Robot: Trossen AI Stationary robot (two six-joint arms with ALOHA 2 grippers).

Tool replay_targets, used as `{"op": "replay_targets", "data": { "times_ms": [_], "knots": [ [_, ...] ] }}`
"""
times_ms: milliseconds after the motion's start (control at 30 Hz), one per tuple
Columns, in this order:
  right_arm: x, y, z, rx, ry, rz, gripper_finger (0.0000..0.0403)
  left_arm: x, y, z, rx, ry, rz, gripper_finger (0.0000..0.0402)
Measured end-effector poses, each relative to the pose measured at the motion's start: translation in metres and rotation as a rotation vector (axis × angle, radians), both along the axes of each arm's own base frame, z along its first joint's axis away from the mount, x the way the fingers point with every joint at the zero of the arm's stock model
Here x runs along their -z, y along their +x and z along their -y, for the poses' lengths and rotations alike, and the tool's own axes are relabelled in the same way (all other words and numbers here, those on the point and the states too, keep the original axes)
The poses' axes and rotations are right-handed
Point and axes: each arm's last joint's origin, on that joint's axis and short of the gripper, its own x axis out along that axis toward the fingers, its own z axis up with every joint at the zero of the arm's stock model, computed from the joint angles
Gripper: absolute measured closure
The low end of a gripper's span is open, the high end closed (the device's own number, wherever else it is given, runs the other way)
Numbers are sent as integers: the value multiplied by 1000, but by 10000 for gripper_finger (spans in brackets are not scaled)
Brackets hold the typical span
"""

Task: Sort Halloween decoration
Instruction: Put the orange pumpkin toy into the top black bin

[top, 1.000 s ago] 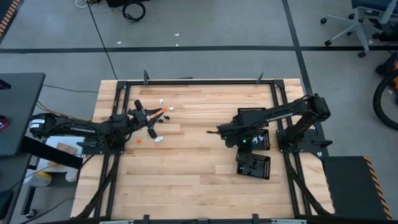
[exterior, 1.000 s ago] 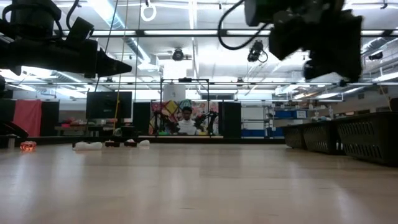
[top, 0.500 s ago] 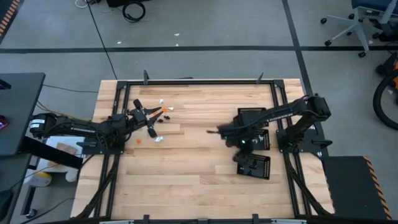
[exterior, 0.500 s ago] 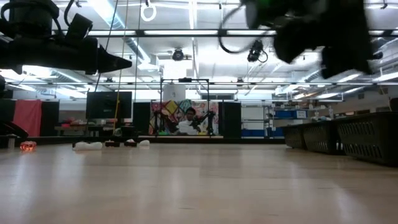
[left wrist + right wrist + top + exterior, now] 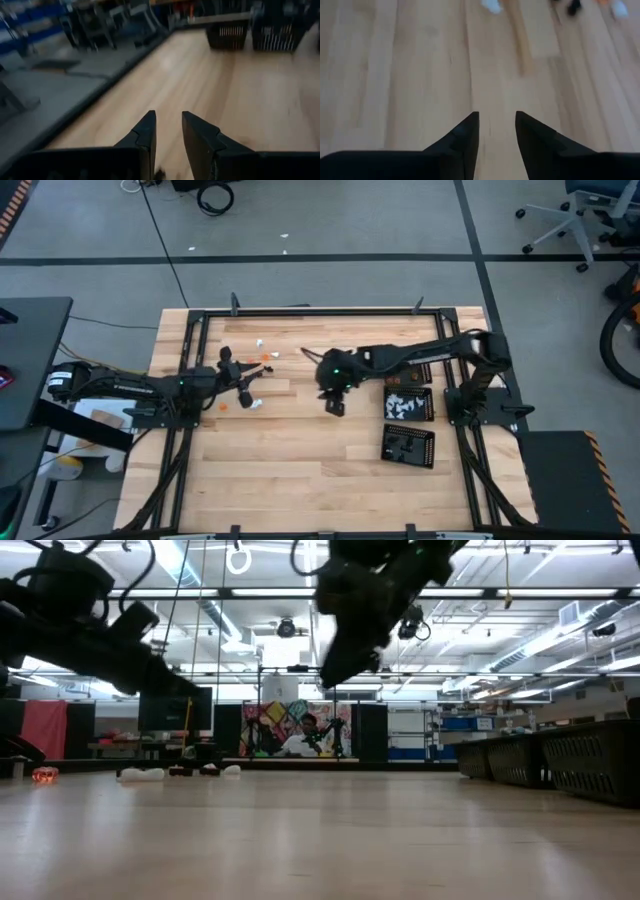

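On my wooden bench, some pieces lie loose near the left hand; 3 trays hold others. Both hands are narrowly open, empty; right hand mid-bench.

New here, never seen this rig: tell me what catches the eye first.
The right arm's gripper stretches far across the butcher-block table, jaws open and empty. Tiny white, orange and black Halloween pieces lie scattered by the left gripper. Three black perforated trays sit on the right.
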Motion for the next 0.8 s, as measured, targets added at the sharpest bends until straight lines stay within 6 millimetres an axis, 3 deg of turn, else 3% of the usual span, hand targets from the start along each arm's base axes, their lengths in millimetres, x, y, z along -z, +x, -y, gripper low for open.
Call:
{"op": "replay_targets", "data": {
  "times_ms": [200,367,567,800],
  "knots": [
    [48,31,8,-127,-74,55,270,12,-4,-1,-39,-108,-72,275],
    [70,51,26,-206,-27,206,270,6,-1,-6,-106,-186,-167,234],
    [86,49,45,-190,-61,322,270,-6,5,-15,-199,-272,-271,224],
    [90,45,46,-208,-122,445,270,4,12,-35,-319,-299,-297,224]
  ]
}}
